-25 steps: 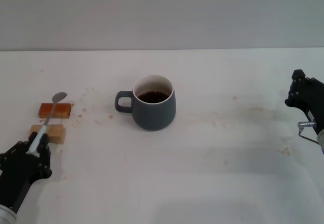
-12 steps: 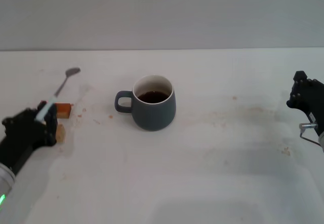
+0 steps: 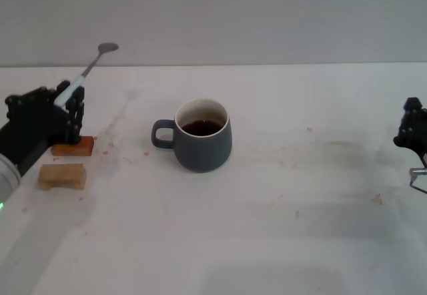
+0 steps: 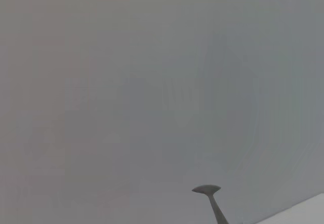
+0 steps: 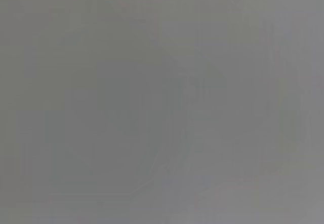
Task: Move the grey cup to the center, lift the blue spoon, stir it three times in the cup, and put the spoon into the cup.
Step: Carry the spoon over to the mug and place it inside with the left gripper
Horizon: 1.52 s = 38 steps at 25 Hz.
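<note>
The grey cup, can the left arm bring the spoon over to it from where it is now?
Probably yes. The left gripper holds the blue spoon raised above the orange block, and the table between it and the grey cup is bare.

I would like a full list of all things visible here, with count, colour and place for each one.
cup: one, dark blue-grey with cream inside, near the table's middle, upright, handle toward the robot's left, dark liquid inside.
spoon: one, grey metal bowl with pale blue handle, held in the air at the left, bowl end up.
orange block: one, orange, on the table at the left.
tan block: one, tan, on the table just in front of the orange block.
table: one, white, with small brownish stains.
left gripper: one, black, shut on the spoon's handle.
right gripper: one, black, at the right edge, holding nothing.
</note>
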Tool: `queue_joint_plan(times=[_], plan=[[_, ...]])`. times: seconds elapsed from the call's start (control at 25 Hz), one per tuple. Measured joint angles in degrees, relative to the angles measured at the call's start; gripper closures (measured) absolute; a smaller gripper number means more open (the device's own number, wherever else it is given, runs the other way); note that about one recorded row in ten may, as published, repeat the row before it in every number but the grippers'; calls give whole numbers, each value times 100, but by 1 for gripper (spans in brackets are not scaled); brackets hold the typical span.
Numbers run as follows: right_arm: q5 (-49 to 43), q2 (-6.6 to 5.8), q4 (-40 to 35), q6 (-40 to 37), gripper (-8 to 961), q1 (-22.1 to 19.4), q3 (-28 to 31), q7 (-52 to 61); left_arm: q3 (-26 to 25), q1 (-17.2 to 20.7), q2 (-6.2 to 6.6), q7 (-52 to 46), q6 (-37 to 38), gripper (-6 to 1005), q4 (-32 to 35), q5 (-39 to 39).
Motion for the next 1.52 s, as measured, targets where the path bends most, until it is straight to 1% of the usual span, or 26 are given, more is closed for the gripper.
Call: queue_joint_plan(times=[0.04,0.08,0.16,0.2,0.24,0.28,0.32,0.48,0.72,0.76,0.8,0.96,1.0,1.04,1.08,1.2,1.24,1.28,1.36,1.44,1.48,1.52], plan=[[1,0,-33,-26,954,-28,39,0,-76,79,21,57,-530,826,-520,55],[2,0,-43,-41,954,-43,68,0,-95,90,27,85,-664,826,-634,63],[2,0,-56,-54,954,-61,94,0,-95,90,27,85,-664,826,-634,63],[2,0,-68,-63,954,-77,112,0,-134,107,36,171,-1022,826,-886,78],[2,0,-77,-74,954,-92,127,0,-134,107,36,171,-1022,826,-886,78],[2,0,-95,-93,954,-108,135,0,-222,108,8,397,-1754,826,-1340,80],[2,0,-134,-140,954,-137,159,0,-307,95,-74,693,-2409,826,-1732,79],[2,0,-173,-193,954,-205,252,1,-416,67,-212,1220,-3222,826,-2209,63],[6,0,-285,-222,954,-297,318,2,-648,61,-510,1983,-4370,826,-3024,50],[6,0,-285,-222,954,-297,318,2,-648,61,-510,1983,-4370,826,-3024,50],[7,0,-293,-222,954,-313,339,3,-671,57,-566,2106,-4550,826,-3166,48],[10,0,-307,-236,954,-389,451,4,-671,57,-566,2106,-4550,826,-3166,48],[10,0,-325,-251,954,-407,504,4,-692,-49,-751,2463,-5236,826,-3555,42],[11,0,-345,-268,954,-428,557,4,-692,-49,-751,2463,-5236,826,-3555,42],[11,0,-373,-296,954,-456,618,4,-620,-181,-894,2668,-5665,826,-3612,36],[12,0,-417,-345,954,-509,742,4,-620,-181,-894,2668,-5665,826,-3612,36],[12,0,-433,-355,954,-527,795,4,-568,-276,-1000,2824,-5938,826,-3619,35],[12,0,-446,-358,954,-540,835,4,-445,-502,-1068,2983,-6355,826,-3630,34],[12,-4,-467,-358,954,-567,888,4,-433,-614,-1067,2984,-6530,826,-3642,34],[12,-6,-484,-358,954,-570,900,4,-433,-614,-1067,2984,-6530,826,-3642,34],[12,-7,-495,-359,954,-571,901,4,-445,-748,-1074,2984,-6785,826,-3651,35],[12,-8,-514,-358,954,-572,901,4,-445,-784,-1078,2984,-6848,826,-3648,37]])
